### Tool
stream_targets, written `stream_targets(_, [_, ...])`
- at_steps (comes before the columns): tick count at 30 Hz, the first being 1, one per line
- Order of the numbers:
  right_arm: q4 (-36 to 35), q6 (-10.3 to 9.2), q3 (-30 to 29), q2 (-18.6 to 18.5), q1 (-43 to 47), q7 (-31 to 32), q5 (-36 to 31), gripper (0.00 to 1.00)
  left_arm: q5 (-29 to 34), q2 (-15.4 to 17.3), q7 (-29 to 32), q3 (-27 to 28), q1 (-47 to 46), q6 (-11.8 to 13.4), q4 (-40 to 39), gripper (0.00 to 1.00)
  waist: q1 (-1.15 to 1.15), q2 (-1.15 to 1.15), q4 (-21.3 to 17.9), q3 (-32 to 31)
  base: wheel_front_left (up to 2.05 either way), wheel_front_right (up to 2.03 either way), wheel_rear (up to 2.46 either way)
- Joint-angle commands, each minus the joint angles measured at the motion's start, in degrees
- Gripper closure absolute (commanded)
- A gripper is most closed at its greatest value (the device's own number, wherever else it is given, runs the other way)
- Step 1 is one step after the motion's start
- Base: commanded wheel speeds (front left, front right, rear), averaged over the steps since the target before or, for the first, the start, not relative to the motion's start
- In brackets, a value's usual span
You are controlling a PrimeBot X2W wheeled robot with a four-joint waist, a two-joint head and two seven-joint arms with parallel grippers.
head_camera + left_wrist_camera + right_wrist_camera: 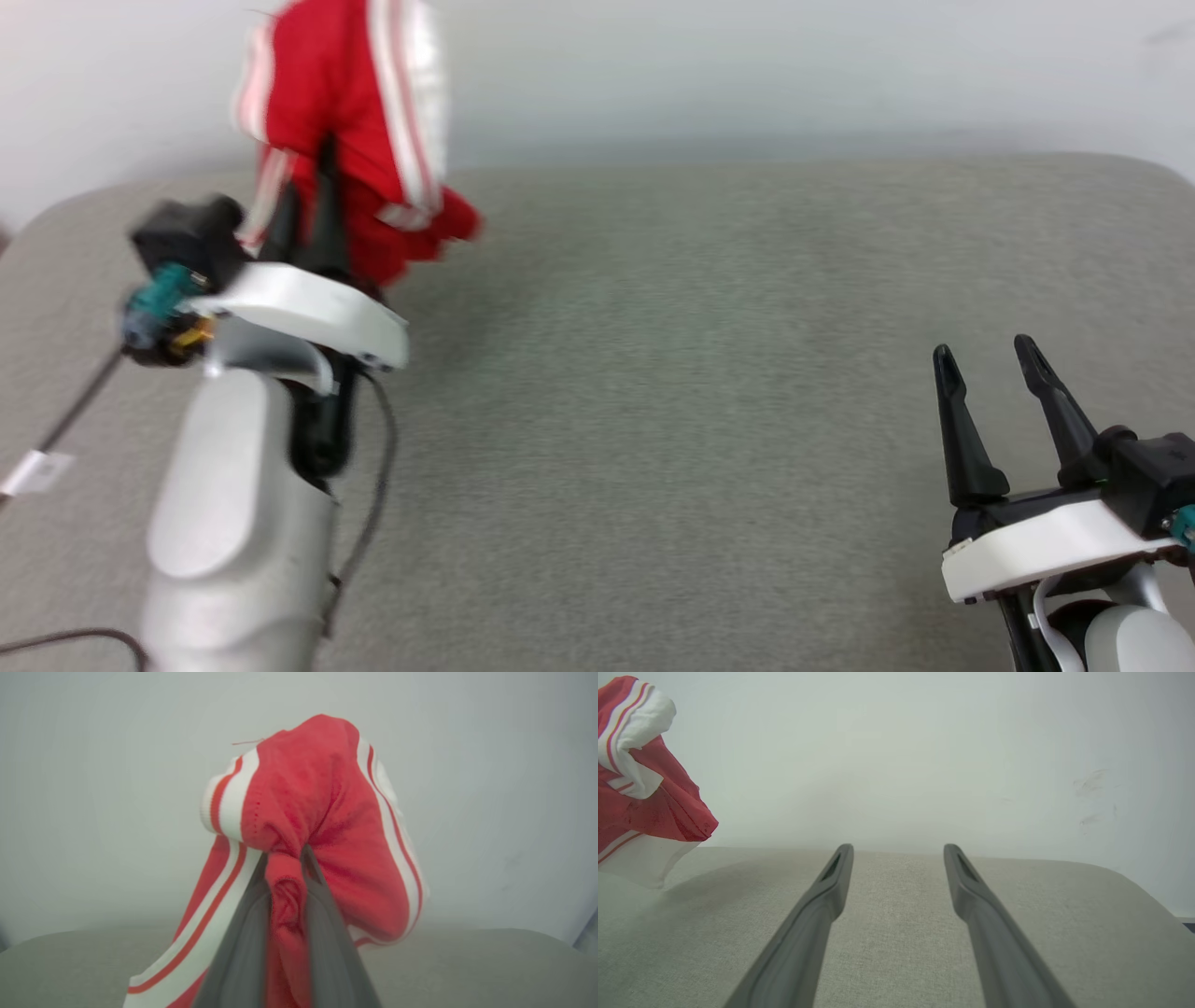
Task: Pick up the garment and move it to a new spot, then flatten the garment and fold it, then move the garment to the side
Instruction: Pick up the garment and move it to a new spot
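The broad grey fabric-covered worktop (700, 373) lies open from its centre to the rounded far corners, with a pale wall (794, 65) behind. At 11 o'clock the bunched red jersey with white striped trim (345, 103) hangs pinched in the left gripper (308, 173) jaws. At 4 o'clock the right gripper (982, 347) holds its jaws spread, well apart from the jersey.
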Motion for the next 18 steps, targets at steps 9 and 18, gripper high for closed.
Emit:
stream_targets(9, [2.0,-0.03,-0.1,0.1,0.7,-1.4,2.7,0.0,-2.3,-5.7,1.4,-9.7,8.7,-1.6,2.4,1.0,0.01,0.0,-11.6,1.6,0.0,0.0,0.0])
stream_targets(18, [3.5,-0.03,-0.8,0.1,-0.4,-3.2,3.9,0.0,-6.1,-6.5,-0.2,-21.6,14.4,-2.5,6.2,1.0,0.01,0.0,-12.5,5.5,0.0,0.0,0.0])
